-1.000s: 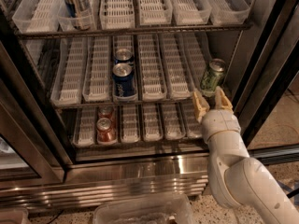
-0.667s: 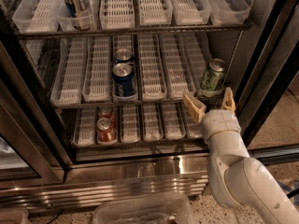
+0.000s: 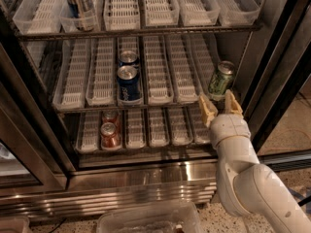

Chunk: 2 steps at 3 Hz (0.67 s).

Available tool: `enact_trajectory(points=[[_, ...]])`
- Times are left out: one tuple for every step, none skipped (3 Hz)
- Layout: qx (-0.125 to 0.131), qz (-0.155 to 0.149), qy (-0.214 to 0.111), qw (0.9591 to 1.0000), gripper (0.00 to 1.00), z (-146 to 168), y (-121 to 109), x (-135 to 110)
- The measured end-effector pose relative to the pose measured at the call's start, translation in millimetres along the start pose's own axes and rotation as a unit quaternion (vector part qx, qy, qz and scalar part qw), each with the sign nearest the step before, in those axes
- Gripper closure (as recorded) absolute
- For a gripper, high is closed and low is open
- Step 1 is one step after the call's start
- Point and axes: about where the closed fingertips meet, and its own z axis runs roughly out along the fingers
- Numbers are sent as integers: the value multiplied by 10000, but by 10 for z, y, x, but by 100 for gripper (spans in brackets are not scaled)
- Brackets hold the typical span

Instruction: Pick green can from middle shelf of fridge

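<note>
The green can (image 3: 221,80) stands upright at the right end of the middle shelf (image 3: 154,72), a wire rack with white slotted lanes, inside the fridge (image 3: 146,176). My gripper (image 3: 219,106) is open, just below and in front of the can. Its two tan fingers (image 3: 208,110) point up at the can's base, one on each side. The fingers are not around the can. The white arm reaches in from the lower right.
Two blue cans (image 3: 129,84) stand in a middle lane. Two red cans (image 3: 109,134) are on the lower shelf. A tall can (image 3: 80,4) stands in the top rack's clear bins. The dark door frame (image 3: 274,81) is close on the right. A clear plastic tub (image 3: 148,220) lies on the floor.
The fingers spread wider, then drew back to about the earlier gap. The gripper stays just below the green can, which has not moved.
</note>
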Motion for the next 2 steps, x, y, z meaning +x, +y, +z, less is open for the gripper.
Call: enact_trajectory(points=[[55, -4, -5, 10000, 30, 26, -17, 20], [161, -22, -38, 9999, 18, 101, -80, 37]])
